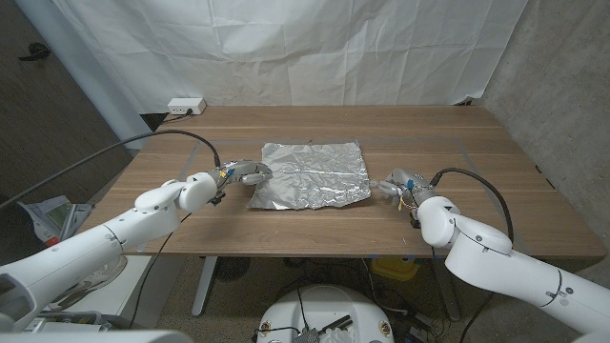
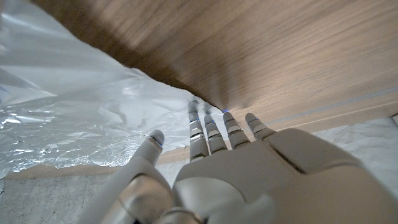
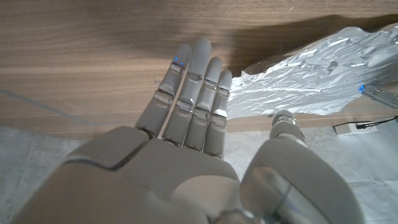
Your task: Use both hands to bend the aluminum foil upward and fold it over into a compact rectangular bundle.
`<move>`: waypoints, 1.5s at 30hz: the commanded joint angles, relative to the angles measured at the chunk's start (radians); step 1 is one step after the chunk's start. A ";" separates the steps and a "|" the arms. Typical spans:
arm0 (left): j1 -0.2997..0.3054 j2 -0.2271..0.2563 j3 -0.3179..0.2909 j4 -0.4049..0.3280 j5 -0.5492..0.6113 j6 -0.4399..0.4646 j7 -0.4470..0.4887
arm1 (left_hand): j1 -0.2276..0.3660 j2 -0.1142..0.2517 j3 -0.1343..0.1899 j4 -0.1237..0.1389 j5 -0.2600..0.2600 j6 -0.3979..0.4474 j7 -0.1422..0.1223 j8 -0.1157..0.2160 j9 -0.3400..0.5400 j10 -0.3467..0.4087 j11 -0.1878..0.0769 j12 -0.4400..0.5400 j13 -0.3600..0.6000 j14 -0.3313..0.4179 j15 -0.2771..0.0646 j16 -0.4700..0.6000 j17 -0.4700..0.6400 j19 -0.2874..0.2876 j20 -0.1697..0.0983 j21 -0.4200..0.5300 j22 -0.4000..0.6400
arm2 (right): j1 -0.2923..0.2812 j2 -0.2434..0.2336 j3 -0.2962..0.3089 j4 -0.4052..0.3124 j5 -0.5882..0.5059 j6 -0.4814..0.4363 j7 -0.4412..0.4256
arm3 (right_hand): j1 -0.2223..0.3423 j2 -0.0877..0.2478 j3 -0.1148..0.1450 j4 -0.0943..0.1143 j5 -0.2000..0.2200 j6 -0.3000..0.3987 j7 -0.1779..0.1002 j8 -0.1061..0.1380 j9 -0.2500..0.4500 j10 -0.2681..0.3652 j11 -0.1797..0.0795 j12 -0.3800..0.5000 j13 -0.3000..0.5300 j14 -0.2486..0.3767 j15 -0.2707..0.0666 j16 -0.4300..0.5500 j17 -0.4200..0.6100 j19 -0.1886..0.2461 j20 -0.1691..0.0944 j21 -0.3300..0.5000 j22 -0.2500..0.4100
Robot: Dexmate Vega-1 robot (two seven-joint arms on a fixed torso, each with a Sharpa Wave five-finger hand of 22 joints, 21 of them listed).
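Foil (image 1: 310, 173) flat on table (image 1: 415, 248). Left hand (image 1: 243, 175) at its edge, right hand (image 1: 396, 184) just beside; both spread, empty. Slide fingertips under opposite edges, lift evenly.

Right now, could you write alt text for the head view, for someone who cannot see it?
A crinkled sheet of aluminum foil lies unfolded on a wooden table, with a robot hand at each side. The left hand reaches its left edge; the right hand sits just beside the right edge. A white power strip lies at the far left corner.
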 commanded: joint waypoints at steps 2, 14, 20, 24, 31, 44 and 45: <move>-0.018 -0.011 0.011 0.034 -0.002 -0.025 0.000 | -0.010 0.024 0.000 0.009 0.006 -0.004 -0.001 -0.003 0.005 0.004 0.001 -0.007 0.002 -0.002 -0.052 -0.001 0.001 -0.006 -0.002 -0.001 0.004 | 0.005 -0.002 0.061 0.036 0.214 0.119 0.004 | -0.005 0.006 -0.003 0.004 0.000 0.012 0.004 -0.007 -0.001 0.011 0.028 0.003 0.006 -0.003 0.005 0.020 0.020 0.000 0.003 0.009 0.007; -0.025 -0.009 0.012 0.051 -0.010 -0.047 -0.004 | -0.014 0.023 0.002 0.015 0.008 0.007 0.010 -0.003 0.005 0.011 0.005 -0.007 0.002 0.002 -0.056 -0.001 -0.001 -0.005 -0.001 -0.003 0.004 | 0.144 0.000 -0.065 0.069 0.178 0.043 0.018 | 0.003 0.007 -0.007 -0.005 -0.001 0.039 0.006 -0.012 -0.006 0.043 0.027 0.016 0.012 0.010 -0.005 0.046 0.031 0.011 0.005 0.030 0.020; -0.021 -0.002 0.006 0.042 -0.009 -0.044 0.002 | -0.016 0.023 0.003 0.018 0.009 0.010 0.005 -0.003 0.005 0.014 0.003 -0.007 0.002 0.004 -0.058 -0.001 -0.002 -0.004 -0.003 -0.004 0.003 | 0.220 0.007 -0.147 0.075 0.136 -0.015 0.044 | 0.081 0.015 0.010 -0.037 0.003 0.142 -0.004 0.020 0.007 0.144 -0.021 0.078 0.045 0.036 -0.025 0.126 0.102 0.033 -0.007 0.066 0.040; -0.018 0.000 0.003 0.038 -0.009 -0.042 0.004 | -0.016 0.023 0.004 0.019 0.009 0.010 0.002 -0.004 0.004 0.015 0.004 -0.007 0.002 0.005 -0.059 -0.001 -0.002 -0.005 -0.005 -0.006 0.003 | 0.256 0.009 -0.180 0.079 0.129 -0.040 0.069 | 0.106 0.014 0.008 -0.040 0.002 0.201 -0.013 0.050 0.025 0.203 -0.041 0.126 0.076 0.064 -0.033 0.172 0.141 0.036 -0.009 0.085 0.052; -0.020 -0.003 0.003 0.039 -0.008 -0.044 0.006 | -0.017 0.023 0.005 0.021 0.010 0.010 0.001 -0.006 0.004 0.015 0.004 -0.009 0.002 0.005 -0.059 -0.001 -0.003 -0.006 -0.007 -0.007 0.003 | 0.263 0.009 -0.165 0.087 0.179 -0.030 0.093 | 0.195 0.030 0.032 -0.058 0.009 0.243 -0.022 0.084 0.054 0.231 -0.058 0.180 0.129 0.081 -0.044 0.208 0.164 0.042 -0.016 0.112 0.069; -0.027 -0.010 0.006 0.042 -0.005 -0.043 0.002 | -0.018 0.023 0.008 0.025 0.011 0.002 0.005 -0.011 0.004 0.015 0.006 -0.011 0.002 0.003 -0.059 -0.003 -0.004 -0.006 -0.009 -0.010 0.003 | 0.177 0.042 -0.030 0.092 0.356 0.031 0.020 | 0.595 0.074 0.152 -0.079 0.003 0.152 -0.043 0.065 0.075 0.132 -0.090 0.188 0.161 0.014 -0.078 0.235 0.170 -0.018 -0.033 0.175 0.110; -0.027 -0.011 0.005 0.043 -0.005 -0.043 0.003 | -0.019 0.023 0.008 0.025 0.011 0.000 0.005 -0.011 0.004 0.015 0.005 -0.011 0.002 0.003 -0.059 -0.003 -0.004 -0.006 -0.010 -0.010 0.003 | 0.177 0.043 -0.030 0.086 0.356 0.021 0.009 | 0.609 0.077 0.156 -0.078 0.004 0.151 -0.046 0.065 0.076 0.130 -0.091 0.190 0.164 0.013 -0.080 0.236 0.171 -0.019 -0.035 0.177 0.110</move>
